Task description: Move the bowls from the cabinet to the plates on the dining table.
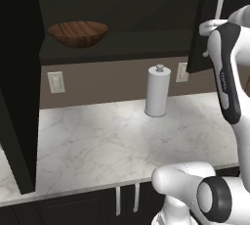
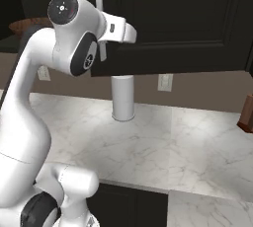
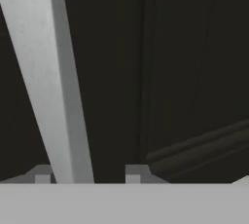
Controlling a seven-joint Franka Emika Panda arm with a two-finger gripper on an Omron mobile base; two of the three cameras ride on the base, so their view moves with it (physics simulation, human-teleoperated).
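A wide dark-brown wooden bowl point(image 1: 78, 33) sits on the shelf of the open near-black cabinet point(image 1: 122, 4); its edge also peeks out behind my arm point(image 2: 22, 26). My gripper point(image 3: 87, 174) is up at the cabinet's right door point(image 3: 185, 72). The slim silver bar handle point(image 3: 53, 82) passes between its fingertips point(image 3: 133, 172). The handle lies against the left tip with a gap to the right one, so the jaws stand open around it. The same handle point(image 1: 219, 1) shows above my hand. The plates and the dining table are out of view.
A white paper towel roll point(image 1: 157, 92) stands on the marble counter point(image 1: 107, 136) against the brown wall. The cabinet's left door point(image 1: 19, 97) hangs open over the counter's left end. A brown object point(image 2: 246, 115) sits at the far right of the counter.
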